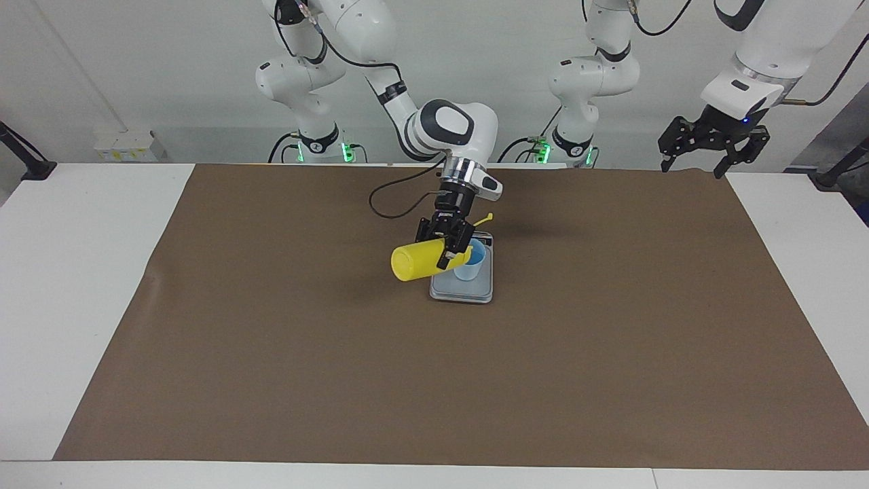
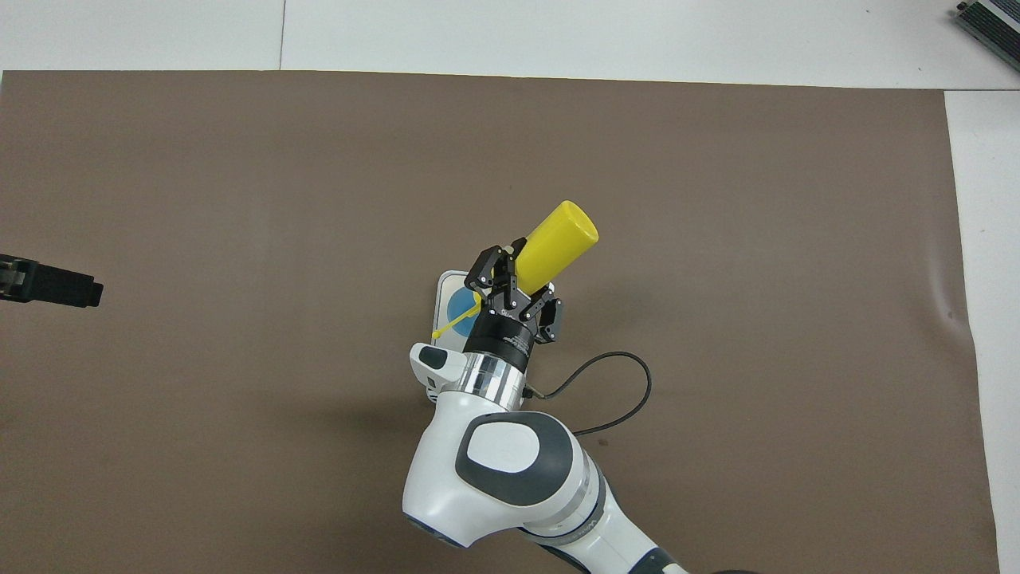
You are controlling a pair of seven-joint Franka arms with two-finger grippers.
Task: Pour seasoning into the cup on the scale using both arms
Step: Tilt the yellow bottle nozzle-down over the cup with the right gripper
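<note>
My right gripper (image 1: 453, 252) is shut on the yellow seasoning bottle (image 1: 419, 262) and holds it tipped on its side, with the nozzle end over the light blue cup (image 1: 473, 261). The bottle's base points toward the right arm's end of the table. Its thin strap (image 1: 483, 219) sticks out above the cup. The cup stands on the silver-grey scale (image 1: 461, 293) in the middle of the mat. In the overhead view the right gripper (image 2: 518, 283) and the bottle (image 2: 559, 237) cover much of the cup (image 2: 460, 307) and the scale (image 2: 446, 281). My left gripper (image 1: 692, 168) is open, empty and raised, and waits at the left arm's end of the table; its tip also shows in the overhead view (image 2: 80, 291).
A brown mat (image 1: 611, 353) covers most of the white table (image 1: 81, 272). A black cable (image 1: 394, 197) loops from the right wrist down over the mat. A grey device (image 2: 992, 20) lies at a corner of the table farthest from the robots.
</note>
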